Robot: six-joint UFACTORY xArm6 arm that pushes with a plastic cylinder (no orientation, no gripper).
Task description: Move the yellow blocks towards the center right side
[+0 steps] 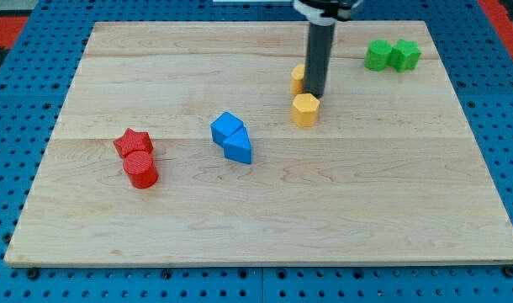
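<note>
A yellow hexagonal block (304, 109) lies on the wooden board (265, 210), a little above the board's middle. A second yellow block (297, 79) lies just above it, mostly hidden behind the rod; its shape cannot be made out. My tip (314, 95) stands between the two yellow blocks, touching or nearly touching the top edge of the hexagonal one and just right of the hidden one.
Two green blocks (391, 55) sit side by side at the view's top right. A blue cube (226, 128) and a blue triangular block (238, 149) touch left of centre. A red star block (132, 141) and a red cylinder (141, 169) sit at the left.
</note>
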